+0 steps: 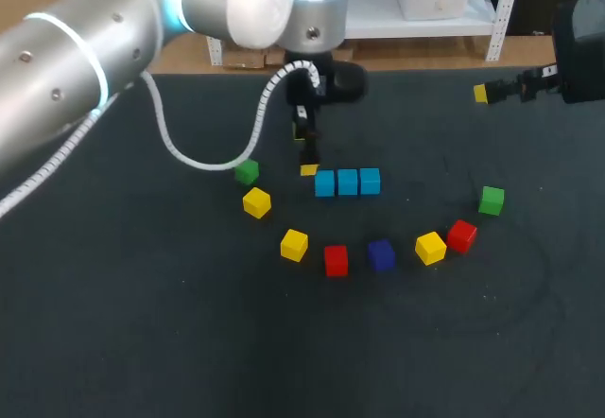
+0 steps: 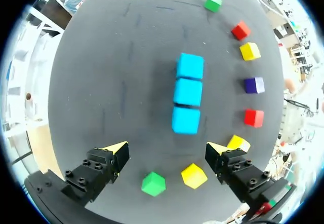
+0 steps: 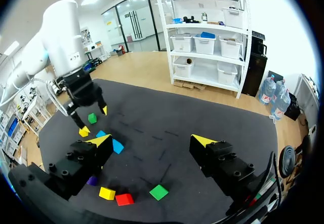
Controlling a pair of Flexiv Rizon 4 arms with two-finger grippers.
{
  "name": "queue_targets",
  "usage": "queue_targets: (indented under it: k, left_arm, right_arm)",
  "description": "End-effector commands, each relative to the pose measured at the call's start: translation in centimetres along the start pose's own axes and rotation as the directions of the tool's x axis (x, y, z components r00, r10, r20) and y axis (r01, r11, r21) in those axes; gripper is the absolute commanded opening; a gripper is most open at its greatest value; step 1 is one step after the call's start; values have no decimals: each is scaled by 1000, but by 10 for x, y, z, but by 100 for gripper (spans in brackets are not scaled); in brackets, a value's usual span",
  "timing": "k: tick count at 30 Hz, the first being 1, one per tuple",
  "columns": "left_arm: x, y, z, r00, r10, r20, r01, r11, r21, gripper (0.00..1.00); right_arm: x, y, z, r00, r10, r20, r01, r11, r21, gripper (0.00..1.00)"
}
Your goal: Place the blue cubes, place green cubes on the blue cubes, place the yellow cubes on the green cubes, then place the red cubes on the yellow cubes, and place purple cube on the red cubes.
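Note:
Three blue cubes (image 1: 348, 182) lie in a closely spaced row mid-table, seen also as blue cubes (image 2: 188, 91) just ahead of my left gripper (image 2: 168, 150). That left gripper (image 1: 304, 153) hovers open at the row's left end, nothing between its fingers. Around the row's near side lies an arc: green cube (image 1: 247, 171), yellow cube (image 1: 256, 202), yellow cube (image 1: 294, 244), red cube (image 1: 336, 259), purple cube (image 1: 381, 254), yellow cube (image 1: 430, 247), red cube (image 1: 461, 235), green cube (image 1: 491, 200). My right gripper (image 1: 487, 93) is at the far right, open and empty; its own view shows the right gripper (image 3: 152, 142) high above the table.
The dark table mat (image 1: 142, 323) stretches bare in front of the arc and to the left. A white coiled cable (image 1: 208, 158) hangs from my left arm over the mat's left half.

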State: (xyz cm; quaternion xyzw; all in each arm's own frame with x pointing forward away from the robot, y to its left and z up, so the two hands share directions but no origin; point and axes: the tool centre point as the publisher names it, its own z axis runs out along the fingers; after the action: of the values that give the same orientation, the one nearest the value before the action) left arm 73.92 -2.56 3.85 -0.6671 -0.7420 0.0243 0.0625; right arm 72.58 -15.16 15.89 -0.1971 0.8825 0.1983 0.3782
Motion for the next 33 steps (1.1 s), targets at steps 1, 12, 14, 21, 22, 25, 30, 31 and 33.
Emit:
queue_targets:
  k: [1,12,14,21,22,25,30,31,33]
  left_arm:
    - [26,-27,-6,998,46,31,-44,998,-45,100]
    - [65,-64,-1,970,240,-36,-242,965,-103,100]
    - [69,-68,1,965,263,-22,-264,957,-120,100]
    - [76,-81,16,940,338,41,-327,930,-171,100]
    - [76,-81,19,941,337,40,-326,930,-172,100]
    - [74,-78,27,944,330,17,-321,927,-193,100]
    - [66,-71,36,948,317,2,-310,929,-203,98]
    - [65,-70,37,949,316,2,-309,929,-203,100]
    - [64,-68,39,947,320,-3,-315,929,-195,100]
  right_arm:
    - [0,2,-1,1000,0,0,0,1000,7,100]
    - [0,2,-1,1000,0,0,0,1000,7,100]
    - [0,2,-1,1000,0,0,0,1000,7,100]
    - [0,2,-1,1000,0,0,0,1000,7,100]
    - [0,2,-1,1000,0,0,0,1000,7,100]
    - [0,2,-1,1000,0,0,0,1000,7,100]
    - [0,2,-1,1000,0,0,0,1000,7,100]
    - [0,2,-1,1000,0,0,0,1000,7,100]
    - [0,2,-1,1000,0,0,0,1000,7,100]
